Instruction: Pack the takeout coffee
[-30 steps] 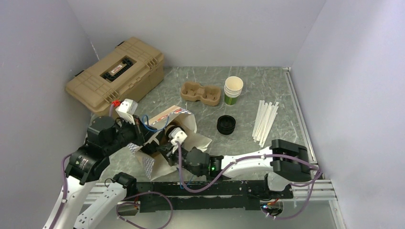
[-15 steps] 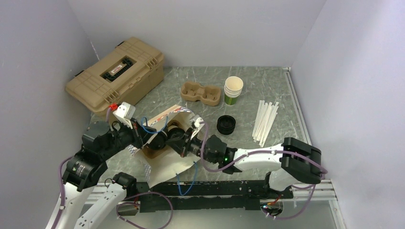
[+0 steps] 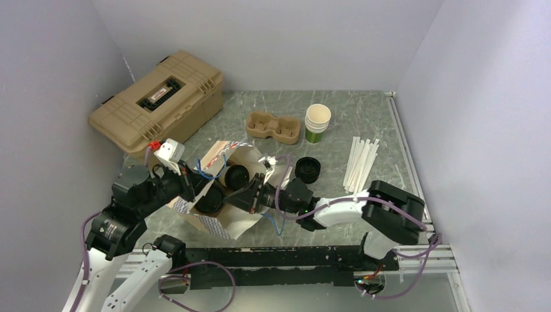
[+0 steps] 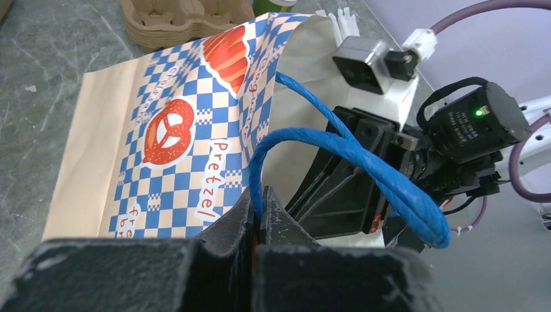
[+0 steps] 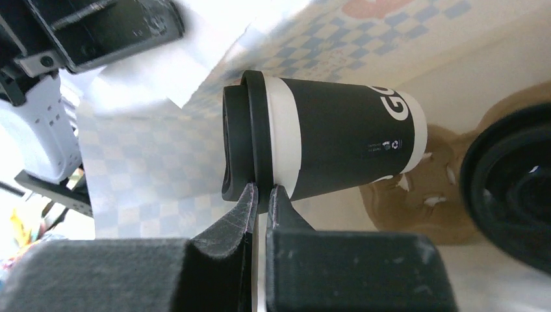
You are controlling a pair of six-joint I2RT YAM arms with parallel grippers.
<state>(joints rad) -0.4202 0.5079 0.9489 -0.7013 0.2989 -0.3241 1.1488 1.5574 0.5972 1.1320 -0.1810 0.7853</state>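
Your coffee cup [image 5: 325, 146] is now inside the paper bag [image 4: 162, 149], with its base against the brown pulp carrier [image 5: 416, 195] lying in there. The right gripper [image 5: 263, 193] has its jaws pinched narrow on the rim of the cup's black lid. A second ago that arm was lower and nearer the bases and the bag sagged open in loose flaps. Since then the arm has turned at the mouth, and the bag has drawn up into a firmer pocket.

To my eye the placing step is nearly done. You can't tell from here whether the cup has dropped fully into a carrier well, so check that before you release.

The left gripper [image 4: 258, 208] is clamped tight on the blue rope handle [image 4: 338, 156], holding the mouth up for you.

The cup is smooth white paper with a matte black band carrying white lettering, under a ridged round plastic lid. A second black lid [image 5: 513, 188] sits beside it in the carrier. The bag is thin creased paper printed with blue checks and pretzels, and it looks likely to fold if nudged. The handle is twisted cord.

Outside the bag are a stack of lids [image 3: 308, 170], an empty pulp tray [image 3: 273, 127], stacked cups [image 3: 317, 122] and white straws [image 3: 361, 162].
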